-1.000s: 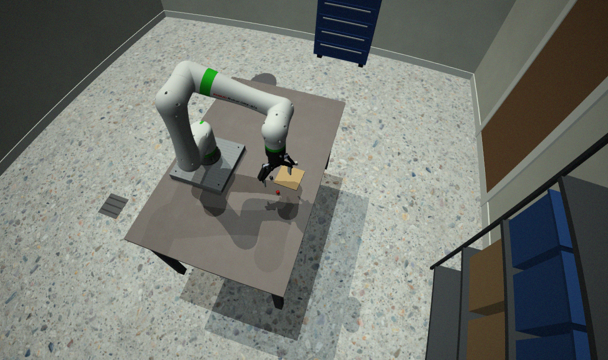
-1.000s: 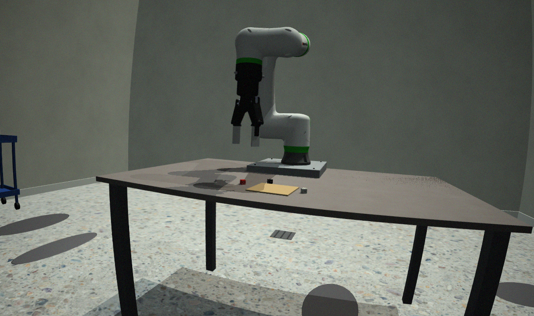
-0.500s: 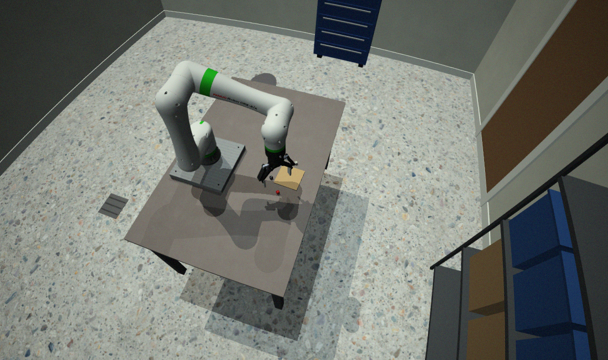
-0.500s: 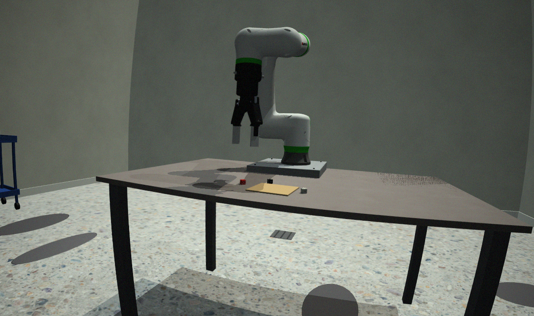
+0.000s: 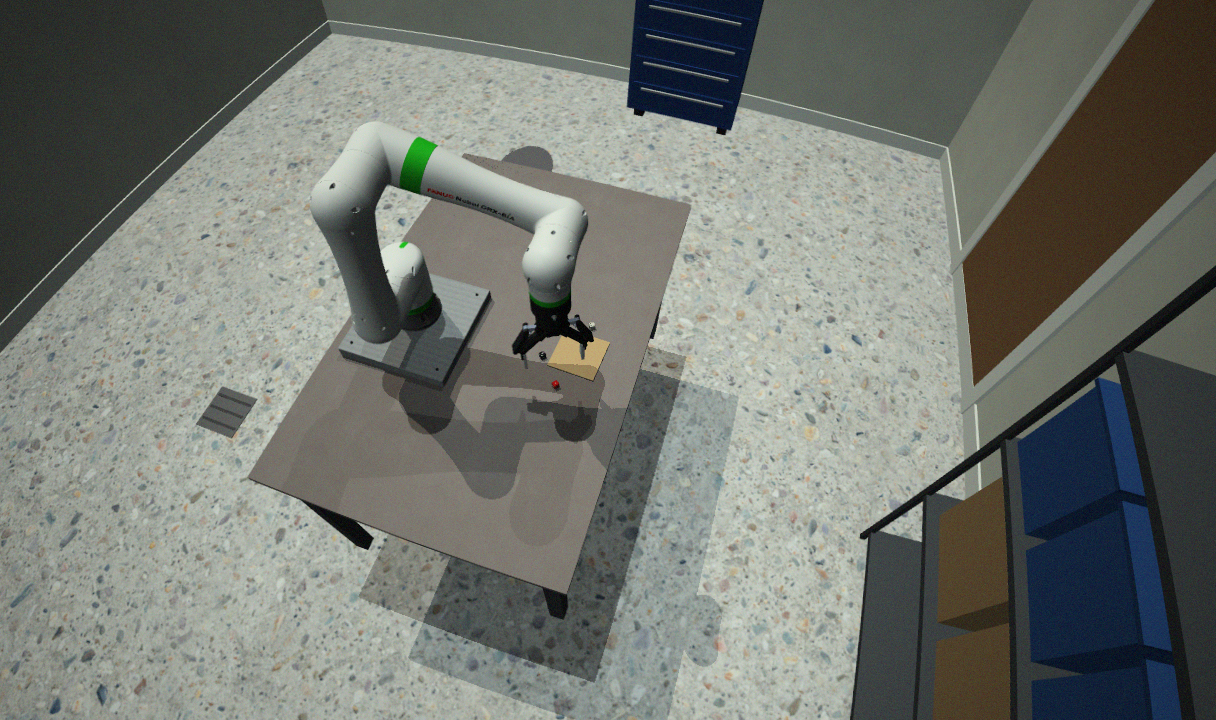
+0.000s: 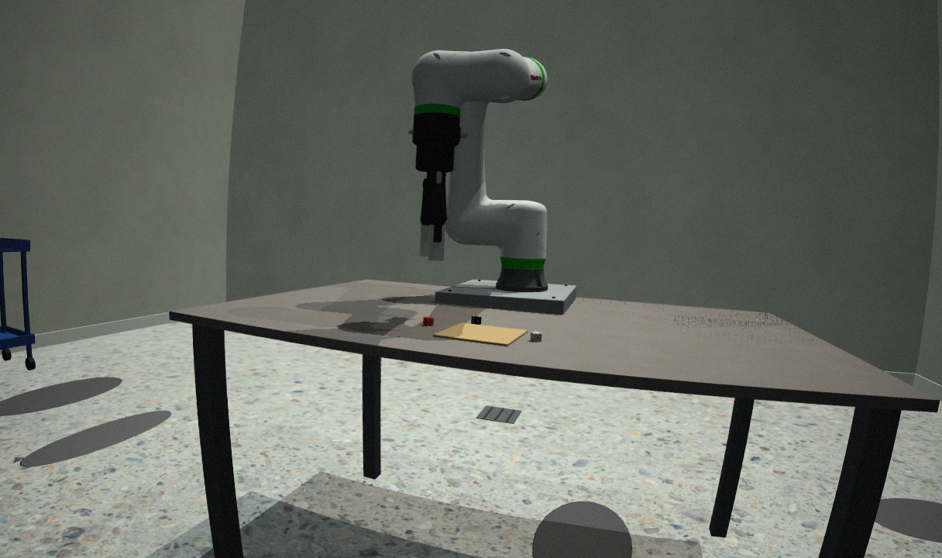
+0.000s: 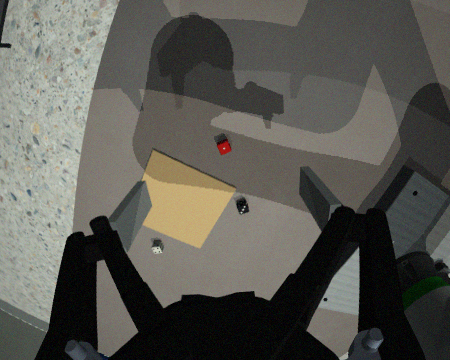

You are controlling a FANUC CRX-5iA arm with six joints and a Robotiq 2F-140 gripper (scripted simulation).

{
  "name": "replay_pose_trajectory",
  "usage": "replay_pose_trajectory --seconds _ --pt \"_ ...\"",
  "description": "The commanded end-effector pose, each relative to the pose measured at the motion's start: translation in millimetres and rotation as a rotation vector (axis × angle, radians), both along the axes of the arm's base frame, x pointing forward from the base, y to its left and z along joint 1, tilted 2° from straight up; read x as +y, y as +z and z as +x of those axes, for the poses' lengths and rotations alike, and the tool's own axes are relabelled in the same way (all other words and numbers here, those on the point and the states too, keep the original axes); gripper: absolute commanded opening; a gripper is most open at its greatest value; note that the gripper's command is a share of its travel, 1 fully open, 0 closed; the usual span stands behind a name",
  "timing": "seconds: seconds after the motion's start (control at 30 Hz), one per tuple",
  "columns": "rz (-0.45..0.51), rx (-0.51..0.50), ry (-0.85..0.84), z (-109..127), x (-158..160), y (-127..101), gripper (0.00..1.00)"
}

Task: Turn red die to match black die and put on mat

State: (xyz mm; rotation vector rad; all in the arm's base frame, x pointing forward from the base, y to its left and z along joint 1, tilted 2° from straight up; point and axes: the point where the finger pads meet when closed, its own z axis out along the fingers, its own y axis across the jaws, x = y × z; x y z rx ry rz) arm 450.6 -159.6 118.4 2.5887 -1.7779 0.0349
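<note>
The red die [image 5: 555, 384] [image 6: 428, 321] [image 7: 224, 147] lies on the table beside the mat, with what looks like one pip on top in the wrist view. The black die [image 5: 542, 355] [image 6: 476, 319] [image 7: 242, 206] lies just off a mat corner; its top number is too small to read surely. The white die [image 5: 591, 325] [image 6: 535, 336] [image 7: 157, 247] lies off the opposite side of the mat. The tan mat [image 5: 580, 358] [image 6: 479, 334] [image 7: 185, 210] bears no die. My gripper [image 5: 554, 356] [image 6: 431, 258] [image 7: 223, 187] is wide open and empty, high above the mat and the black die.
The dice and mat lie on the brown table [image 5: 540, 501] [image 6: 634, 353]. The arm's grey base plate [image 5: 446, 358] [image 6: 502, 302] [image 7: 410, 220] stands behind the black die, seen from the exterior view. Arm shadows fall over the red die and part of the mat.
</note>
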Motion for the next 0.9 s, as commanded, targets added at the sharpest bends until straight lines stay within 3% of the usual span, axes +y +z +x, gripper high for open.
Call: replay_pose_trajectory --seconds 0.0,0.2,0.3,0.37,0.77,0.87 --pt "-0.006 -0.003 -0.174 0.5 -0.3 -1.9 1.0" --pt "-0.003 -0.006 -0.35 0.9 -0.5 -4.1 1.0" --pt "-0.003 -0.006 -0.361 0.9 -0.5 -4.2 1.0" --pt "0.0 -0.008 -0.486 1.2 -0.7 -5.8 1.0" --pt "0.006 -0.014 -0.828 1.8 -1.3 -10.1 1.0" --pt "0.006 -0.014 -0.829 1.8 -1.3 -10.1 1.0"
